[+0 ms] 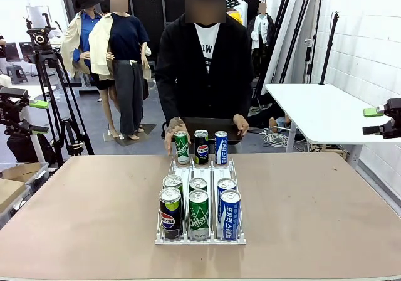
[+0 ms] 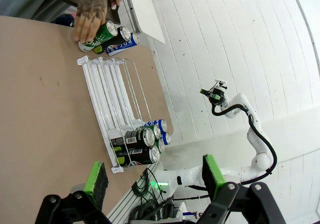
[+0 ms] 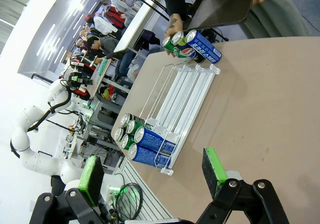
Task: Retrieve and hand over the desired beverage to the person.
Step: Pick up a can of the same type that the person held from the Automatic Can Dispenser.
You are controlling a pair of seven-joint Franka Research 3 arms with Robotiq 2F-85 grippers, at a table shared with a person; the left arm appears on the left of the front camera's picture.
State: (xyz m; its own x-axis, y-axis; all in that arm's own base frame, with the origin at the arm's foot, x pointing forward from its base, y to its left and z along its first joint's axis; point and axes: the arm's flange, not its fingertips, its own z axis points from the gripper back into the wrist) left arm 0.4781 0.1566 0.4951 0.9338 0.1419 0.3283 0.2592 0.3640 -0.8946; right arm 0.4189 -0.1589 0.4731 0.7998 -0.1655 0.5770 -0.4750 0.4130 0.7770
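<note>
Nine beverage cans (image 1: 198, 209) stand at the white rack (image 1: 188, 170) at the middle of the tabletop (image 1: 313, 199): six in its near end, three just beyond its far end. The person (image 1: 203, 61) stands at the far edge, one hand (image 1: 169, 133) on the far-left green can (image 1: 182, 148). My left claw (image 2: 154, 173) and right claw (image 3: 152, 171) are both spread wide and empty, well apart from the rack.

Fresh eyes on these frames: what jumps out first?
A white rack sits mid-table, with six cans packed at the robot's end and three cans just beyond the far end. The person's hand is on the far green can. The left gripper and right gripper hang open and empty at either side.
</note>
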